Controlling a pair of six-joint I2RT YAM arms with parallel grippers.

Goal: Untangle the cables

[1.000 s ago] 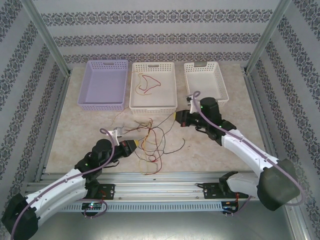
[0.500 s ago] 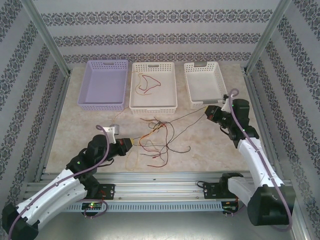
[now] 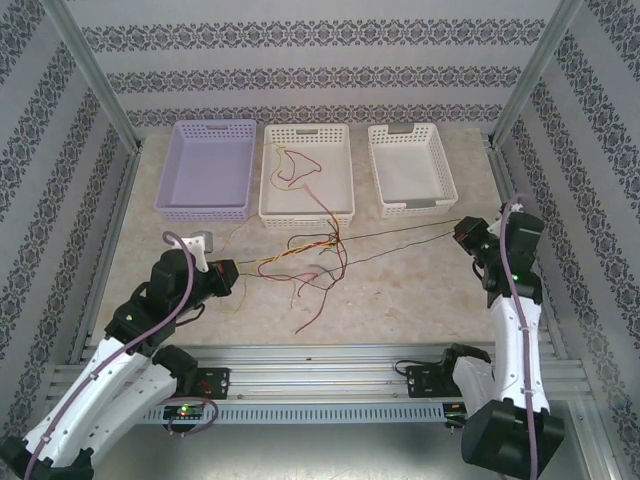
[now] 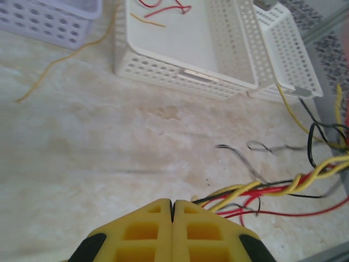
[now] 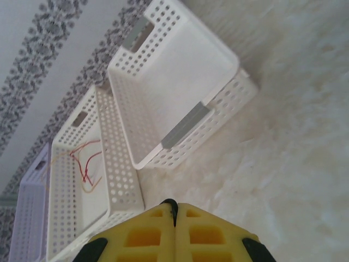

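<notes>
Above the pale, marble-patterned table top (image 3: 420,300), between the two arms, the thin red, yellow-tan and black cables (image 3: 305,255) hang in a loose tangle just in front of the middle white perforated plastic basket (image 3: 306,212). A twisted rope of yellow and red strands (image 4: 267,190) leads from that tangle leftward to the left gripper (image 3: 230,274). Its yellow fingers (image 4: 147,232) are pressed flat together, with the rope's end meeting their tip. Two black strands run in straight, taut lines from the tangle to the right gripper (image 3: 466,232), which sits near the right edge of the table, in front of the right-hand white perforated basket (image 3: 412,205). That gripper's yellow fingers (image 5: 147,234) are likewise closed with no gap. It appears to pinch the black strands, though they are too fine to make out at the fingertips. A few separate red and tan strands (image 5: 85,166) lie inside the middle basket, apart from the tangle. A lilac perforated basket (image 3: 200,210) stands to its left. The three baskets form a row along the far side of the table.
</notes>
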